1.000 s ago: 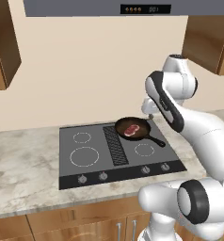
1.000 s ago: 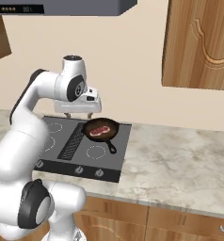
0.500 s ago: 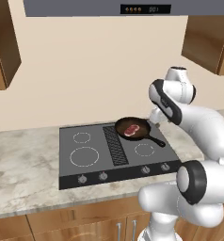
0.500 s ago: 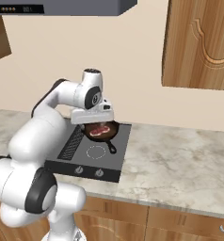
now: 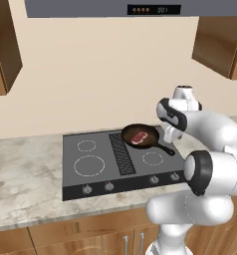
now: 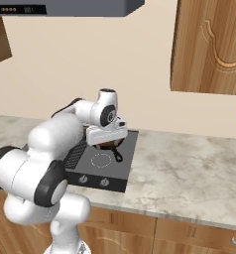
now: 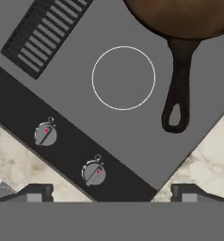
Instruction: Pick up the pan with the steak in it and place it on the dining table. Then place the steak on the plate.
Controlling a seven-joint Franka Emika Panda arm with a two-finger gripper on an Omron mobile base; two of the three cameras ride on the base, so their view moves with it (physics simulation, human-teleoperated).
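Observation:
The black pan (image 5: 140, 137) sits on the stove's back right burner, with the red-pink steak (image 5: 139, 137) lying in it. Its long handle (image 5: 166, 149) points toward the front right. My gripper (image 5: 171, 137) hovers above the stove's front right edge, short of that handle, pointing down. In the hand view the pan's brown bowl (image 7: 184, 16) is cut off at the top and the handle (image 7: 177, 89) runs down the right side. The gripper (image 7: 111, 195) is open, its fingertips (image 7: 34, 193) wide apart, with nothing between them. From the right base view the hand (image 6: 106, 135) hides most of the pan (image 6: 118, 156).
The dark stovetop (image 5: 98, 177) has a centre vent grille (image 7: 45, 30), a small front right burner ring (image 7: 123, 77) and knobs (image 7: 94, 172) along its front edge. Marble counter (image 6: 189, 173) stretches to the right. Wooden wall cabinets (image 6: 209, 44) and a range hood (image 5: 115, 7) hang above.
The arm has swung right and forward, and the hand has come down nearer to the pan's handle. Pan and steak have not moved.

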